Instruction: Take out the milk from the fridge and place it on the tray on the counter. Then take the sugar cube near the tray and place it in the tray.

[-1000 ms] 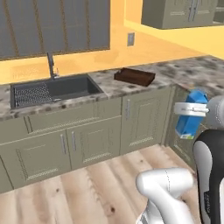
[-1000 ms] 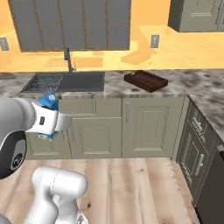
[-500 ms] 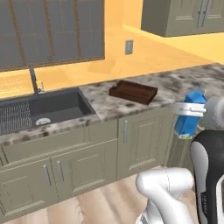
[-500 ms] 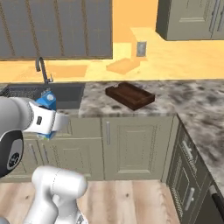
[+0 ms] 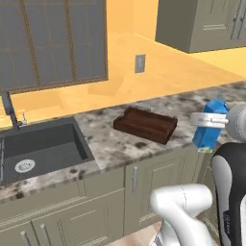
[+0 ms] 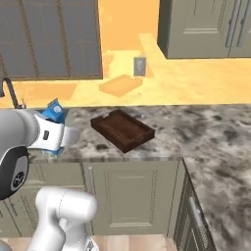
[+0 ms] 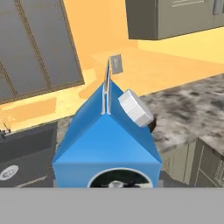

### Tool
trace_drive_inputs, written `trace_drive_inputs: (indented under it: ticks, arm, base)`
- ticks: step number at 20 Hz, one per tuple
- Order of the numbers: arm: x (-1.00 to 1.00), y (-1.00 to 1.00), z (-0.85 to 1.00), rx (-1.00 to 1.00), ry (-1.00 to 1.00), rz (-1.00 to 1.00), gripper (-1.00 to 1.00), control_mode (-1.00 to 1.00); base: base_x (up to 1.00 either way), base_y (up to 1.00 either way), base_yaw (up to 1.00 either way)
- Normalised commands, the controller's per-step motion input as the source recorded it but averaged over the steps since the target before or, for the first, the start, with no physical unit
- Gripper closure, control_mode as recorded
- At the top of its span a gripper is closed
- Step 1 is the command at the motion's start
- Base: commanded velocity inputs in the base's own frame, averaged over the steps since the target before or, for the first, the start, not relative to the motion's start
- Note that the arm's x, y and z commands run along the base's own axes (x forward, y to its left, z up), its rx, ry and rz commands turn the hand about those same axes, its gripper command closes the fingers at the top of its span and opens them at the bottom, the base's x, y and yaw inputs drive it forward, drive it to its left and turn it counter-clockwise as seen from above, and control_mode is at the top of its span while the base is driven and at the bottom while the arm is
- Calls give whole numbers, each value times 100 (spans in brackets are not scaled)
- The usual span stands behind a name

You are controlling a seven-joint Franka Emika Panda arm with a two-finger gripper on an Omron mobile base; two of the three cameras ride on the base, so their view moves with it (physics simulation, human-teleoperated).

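While the jaws pinch the milk (image 5: 210, 129), tray (image 5: 146, 125) and counter (image 5: 115, 144) nearer than before.

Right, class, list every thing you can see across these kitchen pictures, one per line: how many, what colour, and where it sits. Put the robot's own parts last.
milk: one, blue carton with white cap, held in the air in front of the counter
tray: one, dark brown, on the counter right of the sink
counter: one, speckled grey-brown, over beige-olive cabinets
sink: one, dark grey, set in the counter
faucet: one, dark, behind the sink
wall outlet: one, grey, above the tray
upper cabinets: beige-olive, on the wall
gripper: one, white, jaws closed on the milk
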Motion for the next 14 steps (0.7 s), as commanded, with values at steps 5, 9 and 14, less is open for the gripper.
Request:
trace_drive_inputs:
  ticks: [5, 9, 14]
  arm:
    - [0, 0, 0, 0, 0, 0, 100, 100]
    - [0, 0, 0, 0, 0, 0, 100, 100]
    - [0, 0, 0, 0, 0, 0, 100, 100]
  base:
    - [100, -43, 6]
    - [100, -42, 24]
    - [100, 2, 14]
